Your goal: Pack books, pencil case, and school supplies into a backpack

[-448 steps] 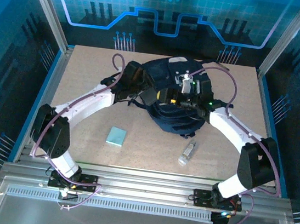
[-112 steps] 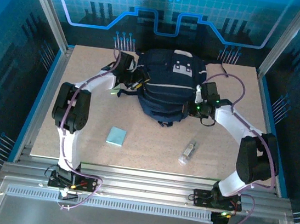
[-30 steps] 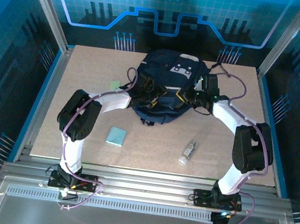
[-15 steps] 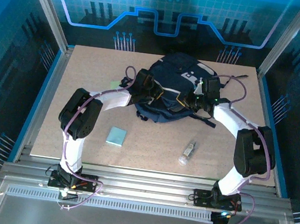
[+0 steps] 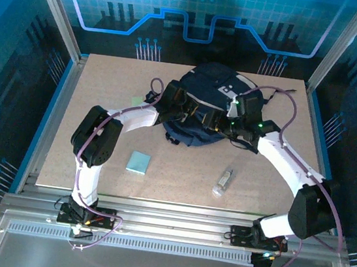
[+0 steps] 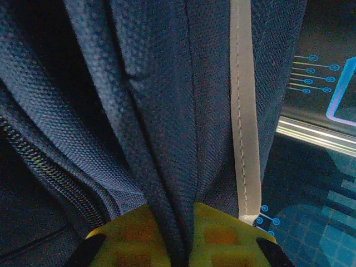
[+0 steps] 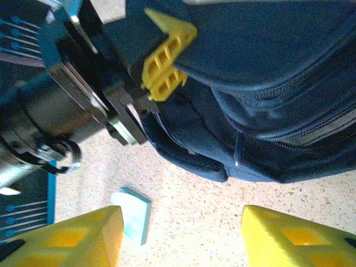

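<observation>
Far left first: a small pale-green block [image 5: 136,101] sits on the table [image 5: 87,128], just beside the left arm [image 5: 131,115] and partly hidden behind it. Nearer to the arm bases, the pale teal square pad [image 5: 138,162] lies flat on the table, well apart from the bag.

Next is the left gripper [image 6: 175,222]. It's pinched tight on a fold of the backpack [image 5: 213,95], and in its wrist view the yellow fingers [image 6: 222,233] press together with navy fabric squeezed between them. A grey stripe [image 6: 245,111] runs up the cloth just right of the pinch, and a zip [image 6: 50,161] runs off to the left. From above, the grip is on the left, near part of the bag.

The backpack itself is a slumped navy heap in the far middle of the table, with its white patch facing up on the far side.

The right gripper [image 7: 178,239] hovers at the near right edge of the bag with its jaws spread apart. There's nothing between them, just bare table below. Its camera looks past its own fingers at the left gripper's clamp on the fabric, with the teal pad off to one side.

Rightmost, a clear-white tube [image 5: 223,181] lies on the table near the front — apart from the bag, roughly level with the pad.
</observation>
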Available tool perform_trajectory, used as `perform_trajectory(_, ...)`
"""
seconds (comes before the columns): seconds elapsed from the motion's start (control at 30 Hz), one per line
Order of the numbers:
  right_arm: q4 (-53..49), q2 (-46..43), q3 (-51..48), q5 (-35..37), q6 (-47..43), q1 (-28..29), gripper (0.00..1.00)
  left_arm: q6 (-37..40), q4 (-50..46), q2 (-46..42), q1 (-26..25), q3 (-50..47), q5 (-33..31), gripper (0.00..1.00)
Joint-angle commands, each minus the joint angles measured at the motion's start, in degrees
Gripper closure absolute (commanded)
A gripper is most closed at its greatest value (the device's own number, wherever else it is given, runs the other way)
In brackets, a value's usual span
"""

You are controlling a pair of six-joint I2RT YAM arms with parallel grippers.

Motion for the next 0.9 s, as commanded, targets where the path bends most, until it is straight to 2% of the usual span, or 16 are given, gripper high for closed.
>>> perform_trajectory(0.0,-0.5,3.0,-0.7,4.7,0.6,2.2,0.46,-1.1,8.9,-2.6,-0.1,2.8,-2.9,1.00)
perform_trajectory(0.23,1.7,10.3,2.6,13.1,-2.2,3.3,0.52,-0.8,9.7,-4.3,-0.2,0.8,-3.4,1.00)
perform_trajectory(0.4,5.4,12.7,3.0,12.8,-2.5,3.6,0.65,-0.7,9.9,-4.7,-0.2,0.0,-3.4,1.00)
perform_trajectory(0.63,4.3,13.4,5.7,15.0,-4.5,4.0,0.66,-0.3,9.9,-4.9,-0.2,-0.6,-3.0,1.00)
perform_trajectory(0.73,3.9,14.0,6.8,14.3,-5.5,4.0,0.79,-0.3,9.9,-5.0,-0.2,-0.8,-3.0,1.00)
perform_trajectory(0.77,3.7,14.2,7.0,14.2,-5.7,4.0,0.81,-0.3,9.8,-5.1,-0.2,-0.9,-3.0,1.00)
perform_trajectory(0.87,3.1,15.7,7.5,13.2,-6.6,3.9,0.77,-0.3,9.8,-5.2,-0.1,-1.0,-3.1,1.00)
